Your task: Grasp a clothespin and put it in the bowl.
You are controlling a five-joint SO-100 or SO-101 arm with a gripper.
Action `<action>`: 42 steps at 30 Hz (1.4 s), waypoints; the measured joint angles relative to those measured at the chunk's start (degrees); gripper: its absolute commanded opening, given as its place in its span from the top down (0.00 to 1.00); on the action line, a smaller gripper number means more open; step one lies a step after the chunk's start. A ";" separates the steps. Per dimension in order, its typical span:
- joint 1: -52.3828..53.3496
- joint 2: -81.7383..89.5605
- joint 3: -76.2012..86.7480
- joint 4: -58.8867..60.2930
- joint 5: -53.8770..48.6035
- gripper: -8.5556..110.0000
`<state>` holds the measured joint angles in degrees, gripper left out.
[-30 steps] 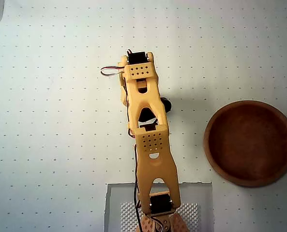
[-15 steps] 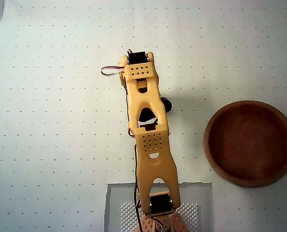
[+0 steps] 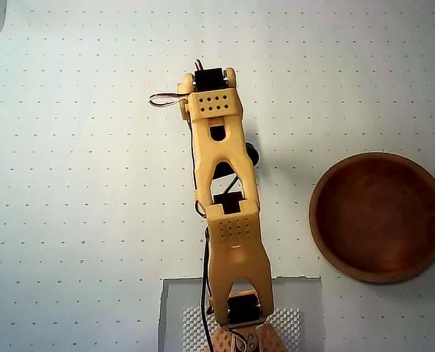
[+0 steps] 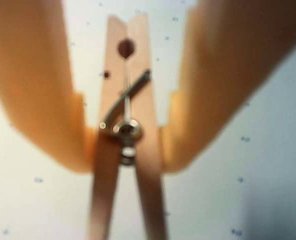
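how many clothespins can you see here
1. The clothespin sits between the gripper fingers in the wrist view, pinched at its spring. The overhead view shows none on the mat or in the bowl; the arm could hide others.

a hobby bench: dotted white mat (image 3: 78, 183), printed yellow arm (image 3: 224, 183).
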<state>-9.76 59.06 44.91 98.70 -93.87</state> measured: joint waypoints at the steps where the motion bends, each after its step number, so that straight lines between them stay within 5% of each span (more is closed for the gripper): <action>1: 0.09 3.25 0.00 1.23 1.41 0.95; 12: 10.37 22.50 0.00 2.29 11.43 0.95; 25: 39.29 25.14 8.17 2.29 4.39 0.95; 42: 54.93 26.89 21.80 2.29 3.96 0.95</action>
<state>45.18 85.96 66.71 100.99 -89.91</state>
